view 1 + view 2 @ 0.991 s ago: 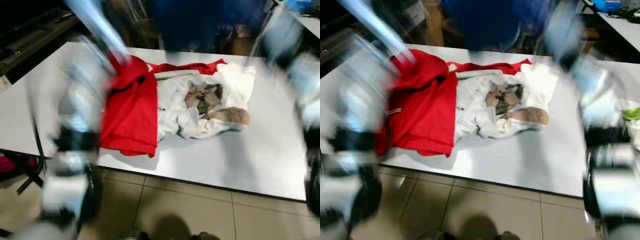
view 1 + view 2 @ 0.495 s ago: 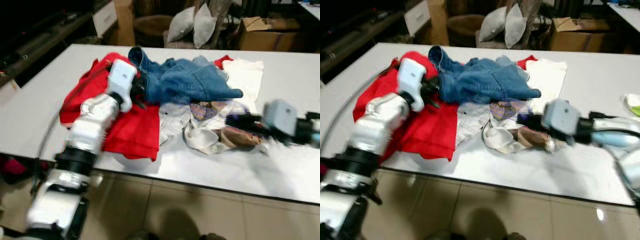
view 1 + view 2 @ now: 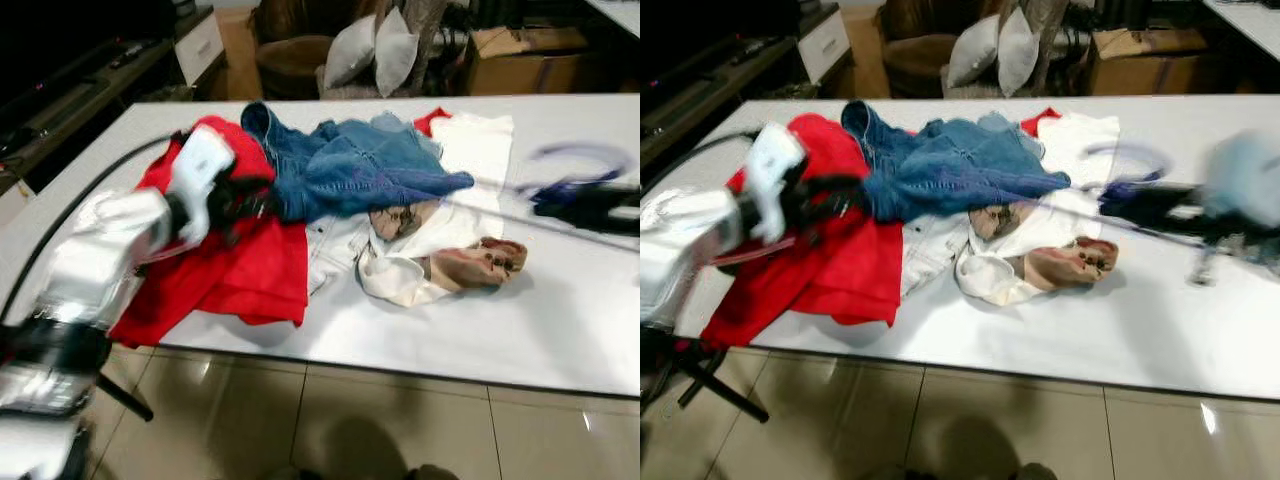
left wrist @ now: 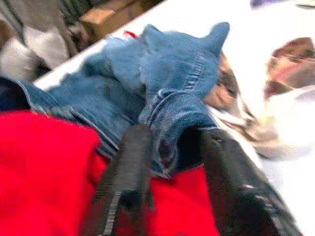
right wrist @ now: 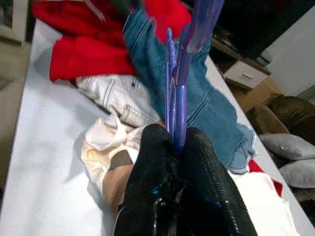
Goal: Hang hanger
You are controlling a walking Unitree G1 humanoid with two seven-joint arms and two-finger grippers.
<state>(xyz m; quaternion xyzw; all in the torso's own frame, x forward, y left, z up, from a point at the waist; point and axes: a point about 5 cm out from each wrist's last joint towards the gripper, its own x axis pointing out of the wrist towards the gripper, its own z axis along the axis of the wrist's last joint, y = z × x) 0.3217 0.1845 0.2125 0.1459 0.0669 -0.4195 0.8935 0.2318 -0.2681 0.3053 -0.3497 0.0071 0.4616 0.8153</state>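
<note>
Purple plastic hanger (image 5: 175, 93) clamped between the two black fingertips of the right gripper (image 5: 178, 142), fingers pressed tight on its stem. Seen from the head, held out over the white table (image 3: 500, 330) at about 3 o'clock of the clothes pile, blurred, hook loop (image 3: 580, 157) at 12 o'clock of the gripper body.

Blue denim jeans (image 3: 350, 165) heaped at the pile's 12 o'clock, lying across a red garment (image 3: 240, 270) that spreads toward 9 o'clock and hangs slightly over the near table edge. White garment (image 3: 470, 150) at 1 o'clock of the pile, with a second white piece with stitched seams (image 5: 115, 96) under the denim. Tan, mottled cloth (image 3: 475, 265) at 4 o'clock, bunched against a cream fold.

Left gripper (image 4: 170, 162) set on the jeans at the pile's 9 o'clock, fingers spread moderately wide with a fold of denim hem between them (contact with either pad not clear, so no firm grip to report). Silver left forearm (image 3: 110, 245) stretched over the red garment, a black cable arcing beside it.

Grey cushions (image 3: 375, 50) and a cardboard box (image 3: 520, 55) beyond the table's far edge at 12 o'clock; tiled floor (image 3: 300, 420) at 6 o'clock.
</note>
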